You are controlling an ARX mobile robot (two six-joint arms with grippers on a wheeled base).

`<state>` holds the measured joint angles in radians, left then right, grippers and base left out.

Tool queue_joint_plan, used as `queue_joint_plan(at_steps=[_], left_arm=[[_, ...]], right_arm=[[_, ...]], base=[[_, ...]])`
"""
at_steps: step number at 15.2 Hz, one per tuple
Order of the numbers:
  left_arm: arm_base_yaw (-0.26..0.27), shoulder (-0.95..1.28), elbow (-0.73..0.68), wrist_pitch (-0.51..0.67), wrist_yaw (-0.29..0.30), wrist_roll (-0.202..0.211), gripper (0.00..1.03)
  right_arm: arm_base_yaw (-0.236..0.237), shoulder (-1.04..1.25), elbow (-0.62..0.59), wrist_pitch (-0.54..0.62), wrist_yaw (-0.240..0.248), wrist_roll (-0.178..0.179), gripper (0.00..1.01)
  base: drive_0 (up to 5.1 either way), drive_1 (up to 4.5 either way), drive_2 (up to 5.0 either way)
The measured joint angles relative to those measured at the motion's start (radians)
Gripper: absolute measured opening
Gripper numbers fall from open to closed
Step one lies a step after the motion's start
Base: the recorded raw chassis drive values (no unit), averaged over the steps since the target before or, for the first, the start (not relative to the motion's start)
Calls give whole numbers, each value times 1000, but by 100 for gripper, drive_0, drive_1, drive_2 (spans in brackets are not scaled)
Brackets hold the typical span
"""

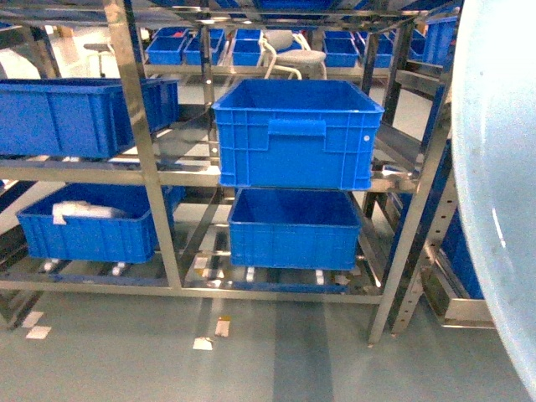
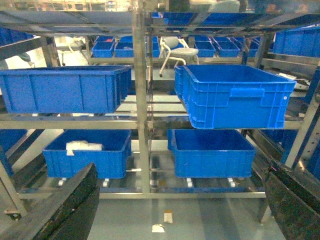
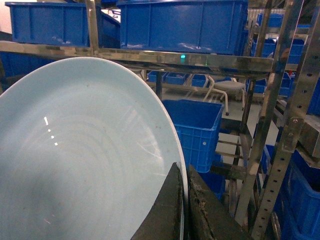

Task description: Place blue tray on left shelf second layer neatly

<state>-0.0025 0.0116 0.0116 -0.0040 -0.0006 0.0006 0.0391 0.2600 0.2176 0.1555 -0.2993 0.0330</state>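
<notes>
The blue tray (image 1: 494,167) is a pale sky-blue dish filling the right edge of the head view, held on edge close to the camera. In the right wrist view the tray (image 3: 85,150) covers the left half, and my right gripper (image 3: 182,170) is shut on its rim, one dark finger on each face. The left shelf second layer (image 1: 75,173) is the shiny steel tier at mid-left, also seen as the rail (image 2: 65,121), and it carries a dark-blue crate (image 1: 79,115). My left gripper (image 2: 181,172) hangs open and empty, facing the rack from a distance.
A dark-blue crate (image 1: 293,134) juts forward on the middle bay's tier above another crate (image 1: 293,228). The lower left crate (image 1: 92,222) holds a white package. Paper scraps (image 1: 203,342) lie on the grey floor. A perforated steel upright (image 3: 292,125) stands close on the right.
</notes>
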Motion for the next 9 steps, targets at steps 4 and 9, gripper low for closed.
queue_joint_plan(at_steps=[4, 9], left_arm=[[0, 0, 0, 1, 0, 0, 98], [3, 0, 0, 0, 0, 0, 98]], right_arm=[[0, 0, 0, -5, 1, 0, 2], [-1, 6, -1, -5, 4, 0, 2]], base=[[-160, -160, -160], [-160, -160, -160]])
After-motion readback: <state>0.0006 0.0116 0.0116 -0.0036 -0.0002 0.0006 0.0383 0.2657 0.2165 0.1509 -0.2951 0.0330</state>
